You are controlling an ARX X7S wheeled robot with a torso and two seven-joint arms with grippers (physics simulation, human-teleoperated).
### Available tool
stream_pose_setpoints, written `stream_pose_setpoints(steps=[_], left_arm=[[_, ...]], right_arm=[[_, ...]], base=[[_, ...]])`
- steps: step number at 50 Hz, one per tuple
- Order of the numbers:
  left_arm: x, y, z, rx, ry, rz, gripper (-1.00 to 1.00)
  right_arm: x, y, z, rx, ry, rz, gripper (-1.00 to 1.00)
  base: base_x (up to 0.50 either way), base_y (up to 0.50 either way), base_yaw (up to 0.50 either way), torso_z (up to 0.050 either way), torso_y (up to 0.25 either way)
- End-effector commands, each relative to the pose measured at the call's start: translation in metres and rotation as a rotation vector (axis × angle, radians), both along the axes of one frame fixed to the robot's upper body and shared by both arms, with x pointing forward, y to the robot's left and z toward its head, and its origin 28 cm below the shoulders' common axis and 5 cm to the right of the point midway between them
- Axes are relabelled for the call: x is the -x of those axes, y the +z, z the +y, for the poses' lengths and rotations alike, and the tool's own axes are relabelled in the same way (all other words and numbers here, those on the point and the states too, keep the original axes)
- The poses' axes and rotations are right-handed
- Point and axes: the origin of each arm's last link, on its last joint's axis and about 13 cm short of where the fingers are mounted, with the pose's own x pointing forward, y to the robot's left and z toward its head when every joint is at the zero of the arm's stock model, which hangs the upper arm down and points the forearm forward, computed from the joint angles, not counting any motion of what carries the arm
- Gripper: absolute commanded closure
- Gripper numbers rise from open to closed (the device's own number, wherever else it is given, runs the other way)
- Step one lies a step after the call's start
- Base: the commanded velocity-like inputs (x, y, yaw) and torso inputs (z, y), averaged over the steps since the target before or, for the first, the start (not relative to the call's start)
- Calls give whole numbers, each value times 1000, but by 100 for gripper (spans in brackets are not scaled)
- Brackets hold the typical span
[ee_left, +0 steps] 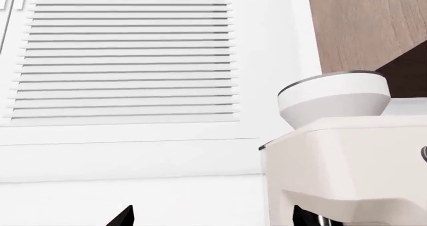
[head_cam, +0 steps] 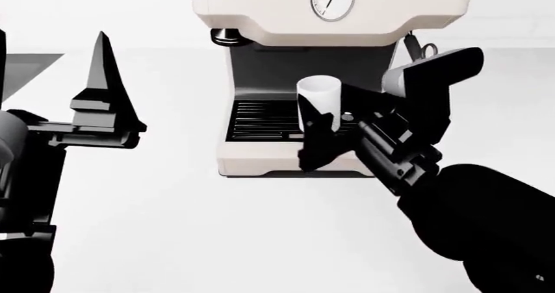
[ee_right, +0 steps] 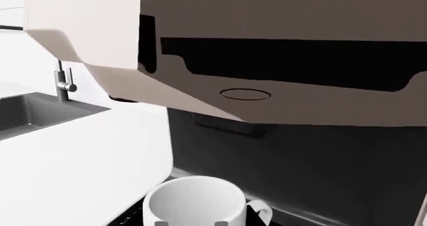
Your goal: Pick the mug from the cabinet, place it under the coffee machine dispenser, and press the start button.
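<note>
My right gripper [head_cam: 319,132] clamps the upright mug [head_cam: 316,98] | mug over drip grille [head_cam: 260,121], under the dispenser [ee_right: 245,94] | left gripper [head_cam: 104,91] idle, opening unclear.

Head view down over coffee machine [head_cam: 332,20]; right wrist view close beneath it, left wrist view off to its side.

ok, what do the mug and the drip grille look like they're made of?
Mug: plain matte white with a thick rounded rim in the right wrist view, so probably glazed ceramic, though a simulator render leaves it open. Drip grille: thin dark parallel slats with faint light edges, which suggests black-painted metal or moulded plastic; I can't tell which.
</note>
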Motion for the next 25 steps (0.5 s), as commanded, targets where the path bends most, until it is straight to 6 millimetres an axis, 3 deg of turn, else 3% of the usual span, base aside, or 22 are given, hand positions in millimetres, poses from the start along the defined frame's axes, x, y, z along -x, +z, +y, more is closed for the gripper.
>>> stream_pose_setpoints(steps=[1, 25], left_arm=[[1, -1, 0, 2, 2, 2, -100], [-1, -2, 1, 4, -2, 3, -100]], right_arm=[[-10, -5, 5, 18, -38, -18, 100], [-38, -27, 14, 18, -150, 34, 100]], base=[[0, 0, 0, 0, 0], [0, 0, 0, 0, 0]])
